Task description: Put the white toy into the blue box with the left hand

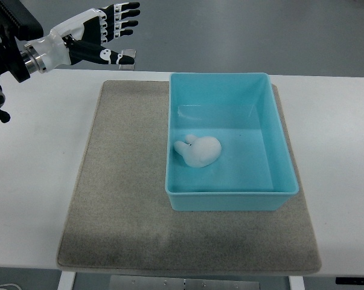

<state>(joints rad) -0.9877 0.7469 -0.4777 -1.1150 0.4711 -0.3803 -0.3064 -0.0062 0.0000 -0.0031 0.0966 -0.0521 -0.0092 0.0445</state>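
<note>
White toy (198, 151) lies inside your blue box (278, 145), near its left wall. The box sits on a grey mat (121, 181) (over the desk (37, 181)). Your left robot hand (112, 33) hangs up-left of the box, fingers spread, holding nothing.

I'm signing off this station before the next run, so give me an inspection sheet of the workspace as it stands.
Surface: white table with a grey mat under the box.
Job's things: white toy lies inside the blue box, on its floor toward the left wall; box upright on the mat.
Clutter: nothing seen.
Grippers: left hand held beyond the table's far left edge, fingers spread, holding nothing; right hand not in view.
Cables: one at the near left corner, below the table's edge.
Surroundings: grey floor beyond the table.
</note>
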